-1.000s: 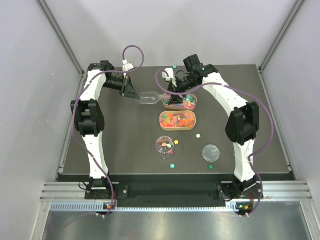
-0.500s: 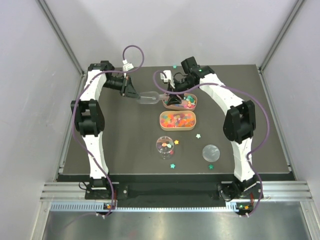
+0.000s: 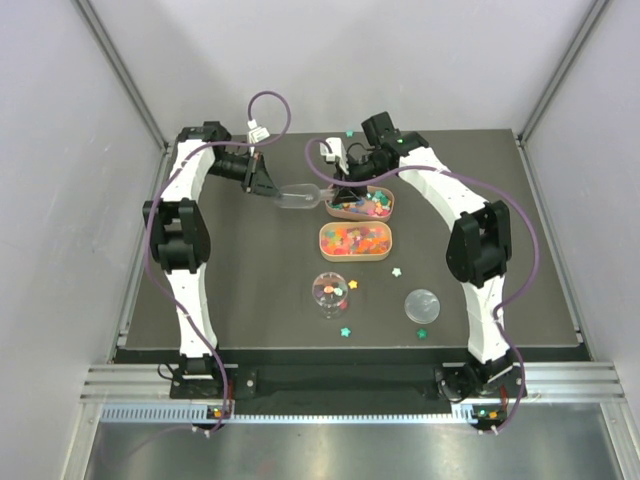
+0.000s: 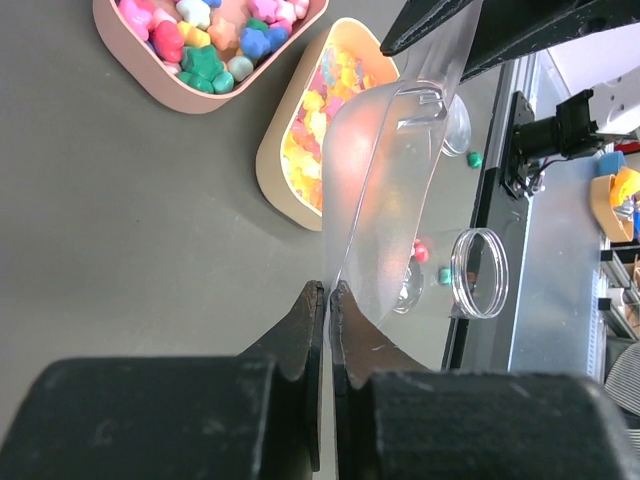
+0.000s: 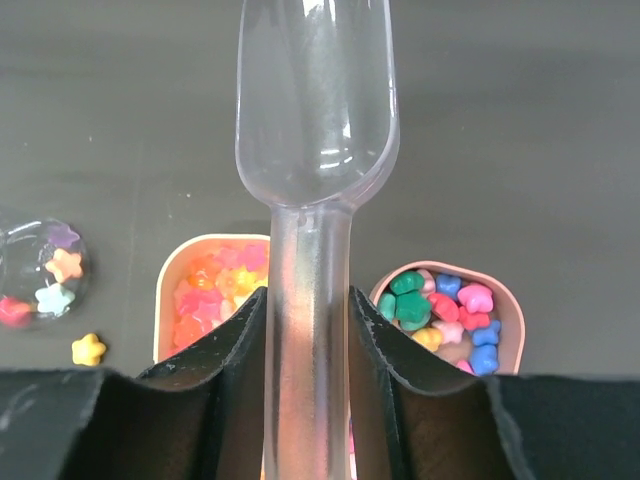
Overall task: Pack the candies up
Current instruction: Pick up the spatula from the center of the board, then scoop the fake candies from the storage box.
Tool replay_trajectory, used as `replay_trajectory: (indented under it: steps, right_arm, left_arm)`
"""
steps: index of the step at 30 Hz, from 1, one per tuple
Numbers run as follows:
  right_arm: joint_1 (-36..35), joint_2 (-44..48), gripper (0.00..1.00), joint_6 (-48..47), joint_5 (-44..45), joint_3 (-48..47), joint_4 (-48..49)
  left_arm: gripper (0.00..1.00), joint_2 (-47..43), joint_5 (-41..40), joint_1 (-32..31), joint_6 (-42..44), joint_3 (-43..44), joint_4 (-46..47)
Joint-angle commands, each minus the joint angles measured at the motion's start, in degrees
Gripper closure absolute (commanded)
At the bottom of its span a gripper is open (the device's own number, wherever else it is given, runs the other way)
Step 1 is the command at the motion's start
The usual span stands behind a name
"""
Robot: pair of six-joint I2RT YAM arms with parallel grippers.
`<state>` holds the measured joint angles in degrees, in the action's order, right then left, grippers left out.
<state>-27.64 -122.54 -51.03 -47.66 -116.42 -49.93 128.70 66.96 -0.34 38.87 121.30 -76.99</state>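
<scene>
A clear plastic scoop (image 3: 298, 197) hangs above the table, held between both grippers, and looks empty. My left gripper (image 3: 270, 188) is shut on the thin rim of its bowl (image 4: 385, 190). My right gripper (image 3: 343, 183) is shut on its handle (image 5: 308, 340). Multicoloured star candies (image 3: 372, 204) fill a pink tray (image 3: 336, 210) under the right gripper. Orange, red and yellow candies (image 3: 355, 238) fill a tan tray (image 3: 322, 240) just in front. The clear round jar (image 3: 330, 293) stands upright nearer me with a few candies inside.
The jar's clear lid (image 3: 422, 304) lies flat to the right of the jar. Loose stars lie on the dark mat: one (image 3: 396, 271) right of the tan tray, one (image 3: 345, 332) in front of the jar, one (image 3: 421, 333) by the lid.
My right wrist has shifted a little to the left at the pink tray. The scoop stays held between both grippers in nearly the same place.
</scene>
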Motion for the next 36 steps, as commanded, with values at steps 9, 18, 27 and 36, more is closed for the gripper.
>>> replay_trajectory:
  steps: [9, 18, 27, 36]
  right_arm:
    - [-0.7, 2.3, 1.0, 4.0, 6.0, -2.2, 2.7]
    - [6.8, 4.1, 1.0, -2.0, 23.3, -12.9, -13.1]
    - [8.5, 6.9, 1.0, -5.8, 40.3, -10.1, -19.4]
    - [8.2, 5.7, 1.0, -3.7, 44.0, -11.2, -23.6]
  left_arm:
    - [0.46, -5.7, -5.5, -1.3, -2.7, 4.4, -2.7]
    - [0.45, -14.5, -30.5, -3.1, -18.9, -11.2, 40.4]
    - [0.47, 1.7, -33.5, -7.8, -27.0, 1.8, 49.7]
    - [0.48, 17.8, -31.1, -11.1, -37.4, 11.8, 65.6]
